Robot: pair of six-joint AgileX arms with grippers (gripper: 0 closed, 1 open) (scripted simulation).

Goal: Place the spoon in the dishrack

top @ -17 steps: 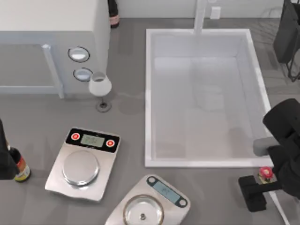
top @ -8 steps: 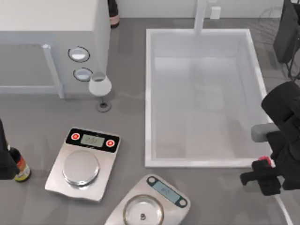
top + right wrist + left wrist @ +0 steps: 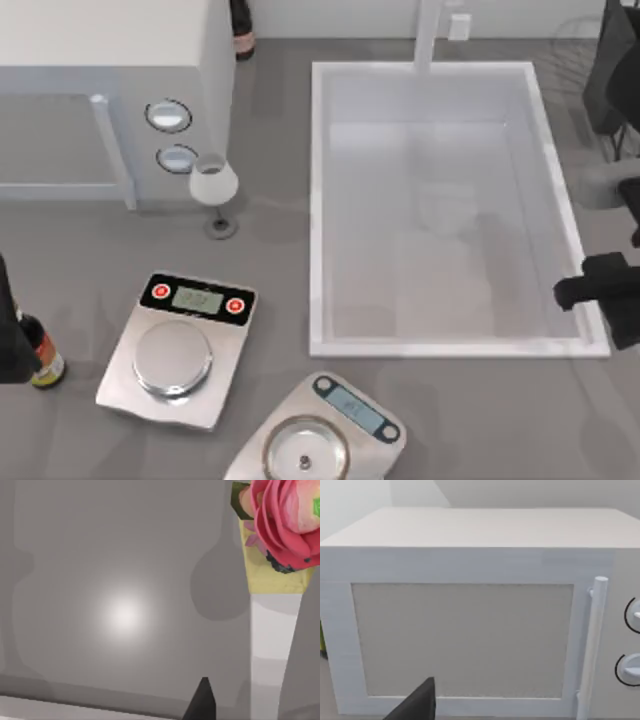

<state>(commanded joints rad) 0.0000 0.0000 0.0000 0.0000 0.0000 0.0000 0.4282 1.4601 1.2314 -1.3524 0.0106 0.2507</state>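
My right gripper (image 3: 600, 292) hangs over the front right corner of the white sink (image 3: 318, 200), at the right edge of the top view. The spoon is at the gripper; its red flower end and whitish handle show in the right wrist view. The dishrack (image 3: 612, 70), a dark wire frame with a black panel, stands at the back right, beyond the gripper. In the right wrist view a dark gripper tip (image 3: 202, 702) points at a grey surface. My left arm (image 3: 8, 335) stays parked at the left edge of the table.
A white microwave (image 3: 100, 40) fills the back left, with a wine glass (image 3: 213, 185) in front of it. Two kitchen scales (image 3: 180, 345) (image 3: 320, 435) and a bottle (image 3: 42, 362) sit at the front left. A pink flower (image 3: 282, 520) shows in the right wrist view.
My right gripper moved from the table in front of the sink's right corner back and to the right. The spoon's red end travelled with it, and its handle no longer lies on the table.
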